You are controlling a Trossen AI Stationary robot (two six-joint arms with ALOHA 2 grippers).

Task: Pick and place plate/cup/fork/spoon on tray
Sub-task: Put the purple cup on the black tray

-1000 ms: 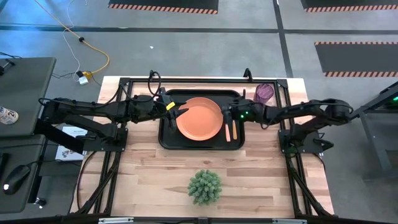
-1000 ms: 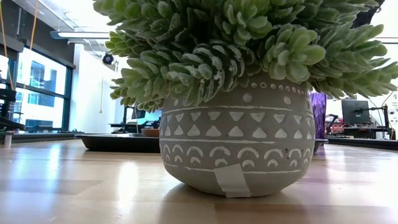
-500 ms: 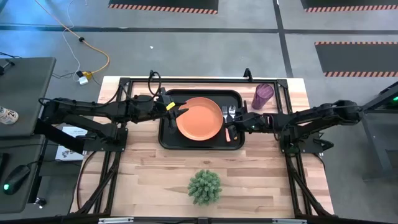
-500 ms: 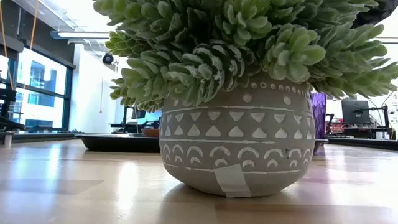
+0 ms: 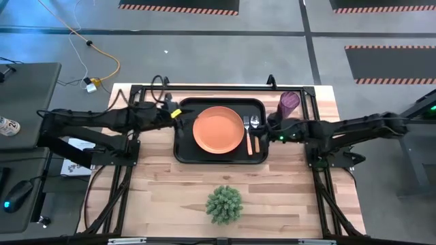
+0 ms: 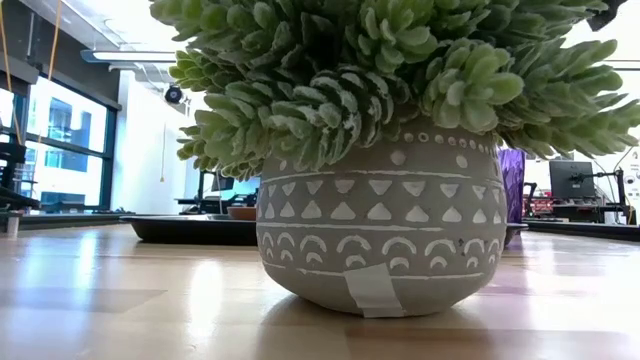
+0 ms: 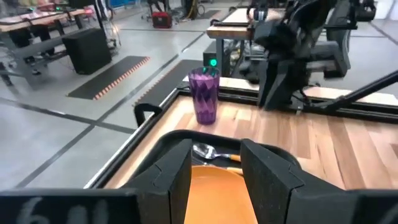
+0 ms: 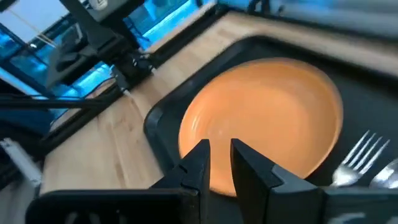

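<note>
The black tray (image 5: 184,154) lies at the table's far middle. The orange plate (image 5: 218,129) rests flat in it. The fork (image 5: 247,135) and the spoon (image 5: 255,124) lie in the tray just right of the plate. The purple cup (image 5: 289,103) stands upright on the table beyond the tray's far right corner. My left gripper (image 5: 180,116) is open and empty at the tray's left rim; its wrist view shows the plate (image 7: 214,186) between its fingers. My right gripper (image 5: 272,129) is open and empty at the tray's right rim, facing the plate (image 8: 267,118).
A spiky green plant in a grey patterned pot (image 5: 224,204) stands near the table's front edge and fills the low view (image 6: 380,230). Bare wood lies on both sides of the plant. The arms' black frame bars run along the table's left, right and far edges.
My right gripper has drawn back toward the table's right edge, uncovering the fork and spoon lying beside the plate. My left gripper has drawn back toward the table's left edge, from the plate's rim to the tray's left rim.
</note>
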